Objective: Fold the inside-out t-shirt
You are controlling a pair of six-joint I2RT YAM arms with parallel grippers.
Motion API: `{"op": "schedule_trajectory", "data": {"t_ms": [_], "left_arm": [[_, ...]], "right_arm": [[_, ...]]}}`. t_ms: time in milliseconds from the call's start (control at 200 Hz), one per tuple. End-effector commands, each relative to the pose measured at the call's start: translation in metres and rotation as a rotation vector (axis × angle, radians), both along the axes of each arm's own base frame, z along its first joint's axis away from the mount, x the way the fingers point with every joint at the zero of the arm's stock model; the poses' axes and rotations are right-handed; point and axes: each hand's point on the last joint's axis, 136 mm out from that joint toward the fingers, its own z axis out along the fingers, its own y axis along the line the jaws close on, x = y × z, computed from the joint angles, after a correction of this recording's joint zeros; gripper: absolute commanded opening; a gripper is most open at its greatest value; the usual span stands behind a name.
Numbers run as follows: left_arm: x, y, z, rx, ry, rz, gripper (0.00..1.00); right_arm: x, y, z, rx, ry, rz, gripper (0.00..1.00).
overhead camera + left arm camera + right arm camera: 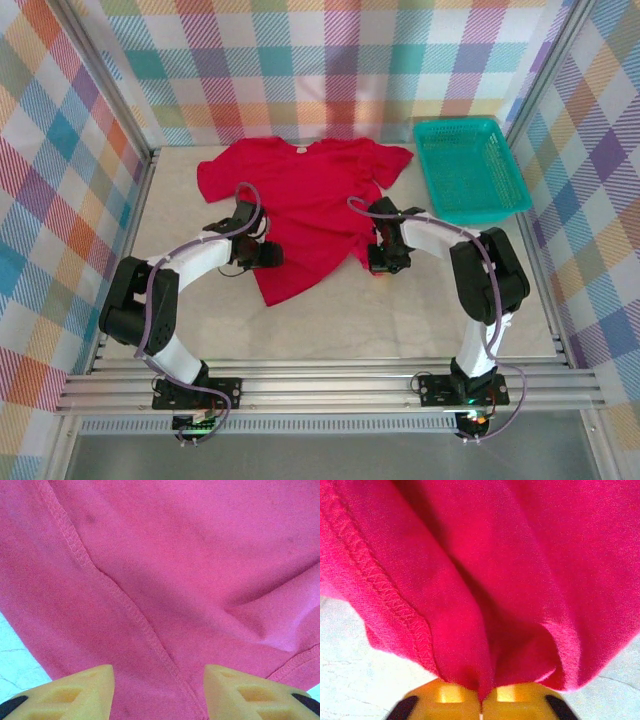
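Your right tool is closed tight on a bunched fold of the red t-shirt. Its two yellow fingertips meet with cloth pinched between them, next to a stitched hem, and the pale bench shows underneath. Your left tool stands about half open and holds nothing. Its fingertips sit apart over flat cloth, with a raised seam running down between them (the stitching faces up, so the shirt is inside out).

From above, both tools are at the shirt's near end, one on each side edge, where the fabric narrows and rumples. Beyond them the t-shirt lies spread on the bench with its sleeves out to either side. The small white neck tag is at the far edge. A teal basket sits at the far right, just beside the right sleeve.

The risks, as a judgement: only one side is gripped, so lifting or pulling now would likely twist the shirt and drag it askew instead of folding it. The right pinch seems to hold several layers and may carry the under-layer along, bunching the fold. If the left tool closes where it is, it may skid off the flat cloth.
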Motion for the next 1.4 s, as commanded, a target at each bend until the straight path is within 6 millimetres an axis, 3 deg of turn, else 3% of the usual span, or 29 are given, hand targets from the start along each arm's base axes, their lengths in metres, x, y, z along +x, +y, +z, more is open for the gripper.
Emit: {"op": "schedule_trajectory", "data": {"t_ms": [0, 180, 310, 425, 440, 505, 560, 585, 730, 835, 950, 1090, 1395], "left_arm": [[0.000, 0.003, 0.008, 0.016, 0.001, 0.009, 0.50], [0.000, 0.012, 0.002, 0.057, 0.022, 0.029, 0.49], [0.000, 0.024, -0.004, 0.094, 0.054, 0.053, 0.49], [0.002, 0.028, -0.006, 0.098, 0.067, 0.068, 0.49], [0.002, 0.028, -0.006, 0.097, 0.068, 0.069, 0.48], [0.004, 0.026, -0.003, 0.083, 0.067, 0.067, 0.48], [0.006, 0.023, 0.001, 0.069, 0.055, 0.070, 0.47], [0.007, 0.021, 0.004, 0.063, 0.046, 0.069, 0.46], [0.008, 0.007, 0.022, 0.041, 0.003, 0.044, 0.46], [0.006, -0.007, 0.033, 0.030, -0.023, 0.015, 0.47], [0.005, -0.020, 0.040, -0.002, -0.039, 0.002, 0.47], [0.006, -0.023, 0.045, -0.017, -0.050, 0.002, 0.46], [0.001, -0.020, 0.041, -0.001, -0.037, 0.001, 0.46]], "right_arm": [[0.004, -0.009, 0.033, -0.032, -0.056, 0.019, 0.00], [-0.026, -0.042, 0.066, -0.082, -0.051, 0.016, 0.00], [-0.046, -0.086, 0.074, -0.148, -0.044, -0.075, 0.00], [-0.050, -0.102, 0.072, -0.136, -0.054, -0.131, 0.00], [-0.050, -0.103, 0.072, -0.137, -0.051, -0.134, 0.04], [-0.051, -0.099, 0.067, -0.122, -0.033, -0.134, 0.22], [-0.050, -0.095, 0.063, -0.105, -0.017, -0.135, 0.43], [-0.050, -0.095, 0.062, -0.102, -0.010, -0.140, 0.46], [-0.046, -0.081, 0.074, -0.024, -0.029, -0.157, 0.44], [-0.044, -0.047, 0.087, 0.186, -0.052, -0.180, 0.41], [-0.045, -0.015, 0.076, 0.372, -0.024, -0.239, 0.37], [-0.038, -0.019, 0.050, 0.324, -0.012, -0.293, 0.35], [-0.020, -0.020, 0.021, 0.259, -0.002, -0.278, 0.38]]}}
